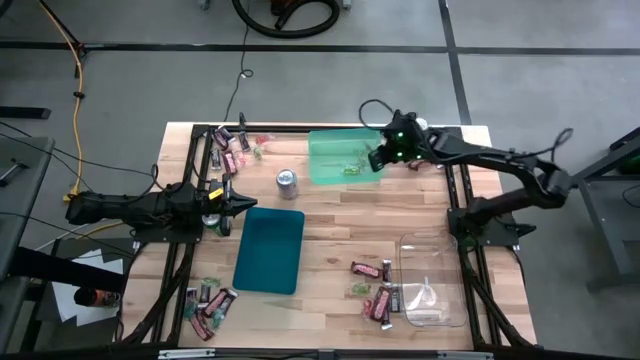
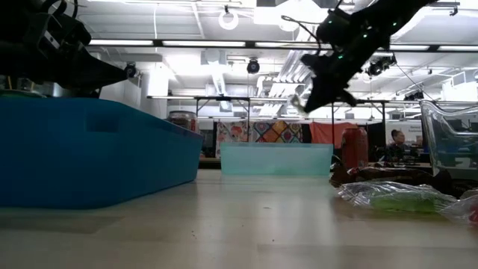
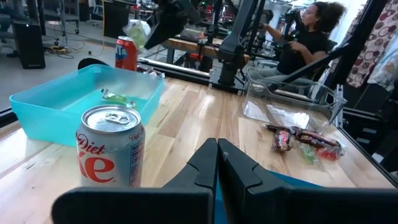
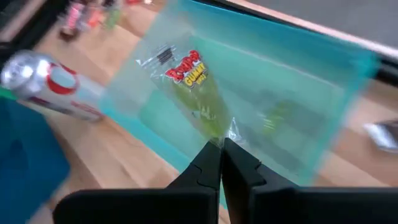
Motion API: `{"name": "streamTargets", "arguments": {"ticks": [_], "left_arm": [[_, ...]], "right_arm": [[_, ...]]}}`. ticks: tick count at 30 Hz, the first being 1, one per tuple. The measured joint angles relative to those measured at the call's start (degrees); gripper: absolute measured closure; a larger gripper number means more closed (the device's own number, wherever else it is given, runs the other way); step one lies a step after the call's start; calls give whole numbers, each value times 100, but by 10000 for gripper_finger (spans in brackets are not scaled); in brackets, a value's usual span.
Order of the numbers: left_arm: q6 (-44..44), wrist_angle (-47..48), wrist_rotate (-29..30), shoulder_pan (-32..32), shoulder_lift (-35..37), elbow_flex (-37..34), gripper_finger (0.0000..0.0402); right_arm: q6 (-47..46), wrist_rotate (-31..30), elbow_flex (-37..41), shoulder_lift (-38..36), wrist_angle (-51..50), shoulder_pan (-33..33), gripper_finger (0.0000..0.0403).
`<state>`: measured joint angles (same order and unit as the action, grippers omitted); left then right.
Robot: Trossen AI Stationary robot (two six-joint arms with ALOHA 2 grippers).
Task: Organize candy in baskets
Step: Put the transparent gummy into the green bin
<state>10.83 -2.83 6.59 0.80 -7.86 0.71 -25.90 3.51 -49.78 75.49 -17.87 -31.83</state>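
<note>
Right end effector (image 4: 221, 144) was clamped on a limp, light gummy packet (image 4: 186, 87) by its crimped edge over the light green basket (image 4: 323, 81); probably flops, slips easily.

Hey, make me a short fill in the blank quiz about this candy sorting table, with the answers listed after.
1. The right gripper is shut on a clear gummy packet above the light ____ basket.
2. The dark teal basket holds ____ candy.
3. The left gripper, shut, points toward a Diet Coke ____.

Answers: green; no; can
</note>
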Motion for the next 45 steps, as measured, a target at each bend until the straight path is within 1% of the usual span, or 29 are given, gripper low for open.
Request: {"name": "streamTargets", "arguments": {"ticks": [3,6,9,12,14,17,19,21,23,24,26,28,31,33,35,37,39,40,41,42,45], "left_arm": [[-2,0,0,1,0,0,401],[0,0,0,0,0,0,401],[0,0,0,1,0,0,401],[0,0,0,1,0,0,401],[0,0,0,2,0,0,401],[1,0,2,0,0,0,401],[-2,0,0,1,0,0,401],[-201,-4,6,1,0,0,401],[-651,-40,51,4,0,0,401],[-850,-55,57,4,0,0,401],[-1072,-18,57,4,0,0,401],[-1128,0,57,4,0,1,401],[-1107,-17,57,4,0,0,401],[-1077,-366,156,7,-16,-3,401],[-542,-1304,119,9,-91,-3,401],[-186,-2575,136,9,-143,-3,401],[-234,-3792,397,31,-253,41,401],[-264,-4109,651,49,-332,132,401],[-293,-4109,926,79,-424,296,401],[-292,-3905,1141,120,-542,532,401],[22,-2594,1540,324,-1158,1446,401]], "right_arm": [[-166,3,0,380,517,211,391],[-381,11,-2,773,682,280,368],[-476,54,-7,1000,680,284,321],[-476,62,-132,1010,612,257,260],[-312,198,-302,923,454,239,220],[-17,902,-645,700,123,216,172],[62,1460,-776,470,82,296,154],[123,1956,-840,280,167,493,146],[106,2390,-857,93,137,709,144],[27,2540,-861,5,142,826,144],[-133,2612,-866,-176,164,1047,144],[-278,2489,-866,-348,259,1272,144],[-524,2015,-866,-582,378,1486,144],[-680,1687,-866,-739,440,1542,144],[-780,1419,-866,-888,442,1547,144],[-825,1183,-868,-1019,451,1549,143],[-862,986,-868,-1121,442,1541,144],[-863,900,-868,-1155,443,1531,144],[-863,831,-868,-1182,444,1515,144],[-863,757,-868,-1196,446,1497,144],[-863,622,-868,-1200,441,1423,144]]}}
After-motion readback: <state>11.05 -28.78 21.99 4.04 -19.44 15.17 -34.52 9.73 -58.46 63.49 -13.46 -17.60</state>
